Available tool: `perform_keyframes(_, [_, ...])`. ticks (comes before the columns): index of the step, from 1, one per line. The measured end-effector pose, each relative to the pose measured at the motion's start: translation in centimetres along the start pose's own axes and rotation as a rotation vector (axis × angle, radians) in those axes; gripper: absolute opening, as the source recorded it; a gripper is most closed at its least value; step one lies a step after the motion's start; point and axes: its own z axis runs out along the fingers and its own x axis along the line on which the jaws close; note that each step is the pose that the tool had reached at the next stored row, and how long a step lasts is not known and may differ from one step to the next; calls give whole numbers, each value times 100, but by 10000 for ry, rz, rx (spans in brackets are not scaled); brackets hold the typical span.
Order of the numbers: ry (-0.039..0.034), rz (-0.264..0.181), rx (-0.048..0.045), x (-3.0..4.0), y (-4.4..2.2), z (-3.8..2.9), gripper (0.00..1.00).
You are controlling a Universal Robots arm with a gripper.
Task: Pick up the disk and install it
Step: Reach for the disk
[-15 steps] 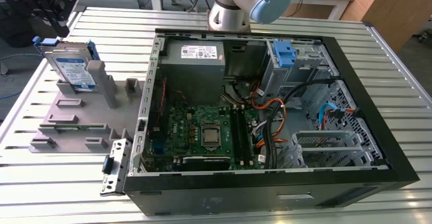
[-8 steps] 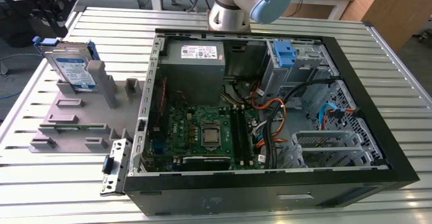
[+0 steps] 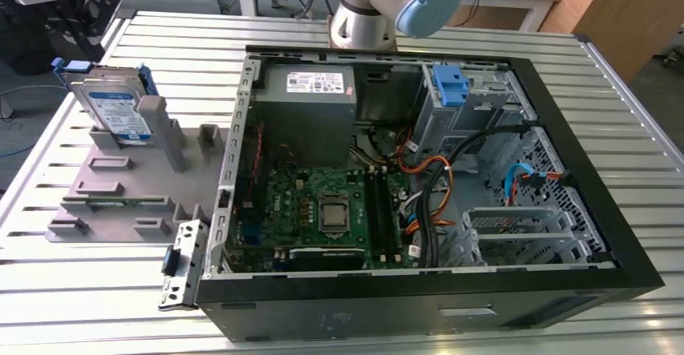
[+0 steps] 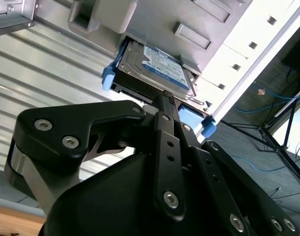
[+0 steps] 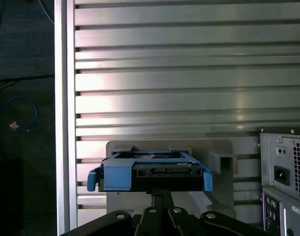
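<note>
The disk [image 3: 114, 105] is a silver hard drive with a white and blue label in a blue carrier frame. It stands tilted on edge in a grey holder [image 3: 123, 175] at the exterior view's left, beside the open computer case [image 3: 598, 203]. In both wrist views my black gripper [image 4: 165, 98] [image 5: 158, 192] points at the disk's [image 4: 154, 66] connector edge [image 5: 150, 176]. Its fingers are drawn together into a narrow tip just short of that edge, with nothing seen between them.
Inside the case are a motherboard [image 3: 326, 207], a grey power-supply box [image 3: 310, 86], a metal drive cage with a blue latch tab [image 3: 453, 86] and loose cables [image 3: 433, 187]. The slatted metal table [image 3: 107, 307] ends close to the left of the holder. The arm's base [image 3: 369, 10] stands behind the case.
</note>
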Motion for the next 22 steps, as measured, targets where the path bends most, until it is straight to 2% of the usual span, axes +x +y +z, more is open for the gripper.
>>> perform_keyframes(4, [10, -199, 2, 9, -2, 39, 11])
perform_keyframes(13, [23, -649, 7, 24, 9, 81, 11])
perform_keyframes(17, [17, -641, 5, 29, 14, 89, 11])
perform_keyframes(22, [8, -403, 3, 30, 18, 96, 11])
